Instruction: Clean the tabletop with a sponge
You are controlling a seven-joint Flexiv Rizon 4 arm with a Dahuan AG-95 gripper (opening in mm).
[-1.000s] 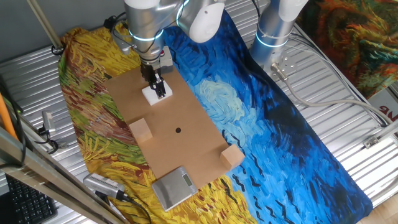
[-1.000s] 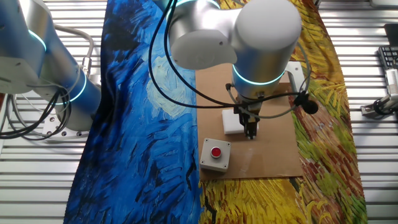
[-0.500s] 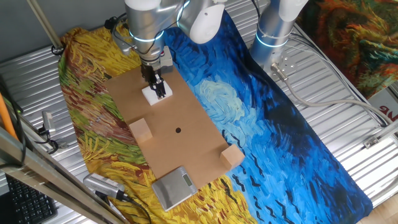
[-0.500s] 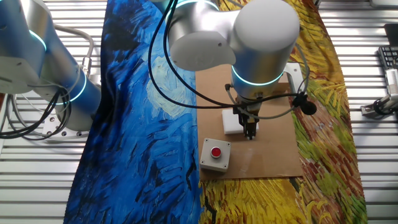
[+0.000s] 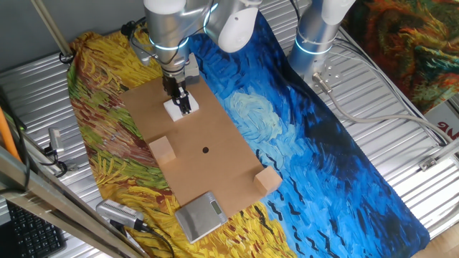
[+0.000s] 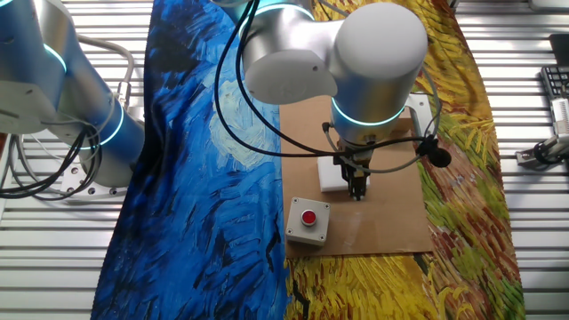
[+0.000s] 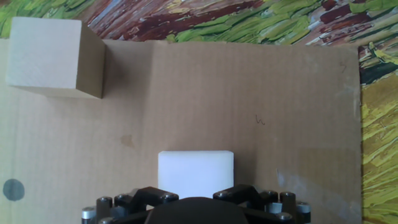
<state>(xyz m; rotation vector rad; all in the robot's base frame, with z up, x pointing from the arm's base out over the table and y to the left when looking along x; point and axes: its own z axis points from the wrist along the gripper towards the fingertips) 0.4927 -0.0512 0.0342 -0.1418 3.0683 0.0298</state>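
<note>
The tabletop is a long brown cardboard board lying on the painted cloth; it also shows in the other fixed view and the hand view. Its dark dot is near the middle. The sponge is a small white foam block resting on the board's far end, also in the other fixed view and the hand view. My gripper points straight down and is shut on the sponge, one black finger on each side.
Two tan cubes sit on the board, one at its left edge and one at its right edge. A grey scale lies at the near end. A grey box with a red button stands beside the sponge.
The gripper and sponge have stayed in place. Nothing else has moved.
</note>
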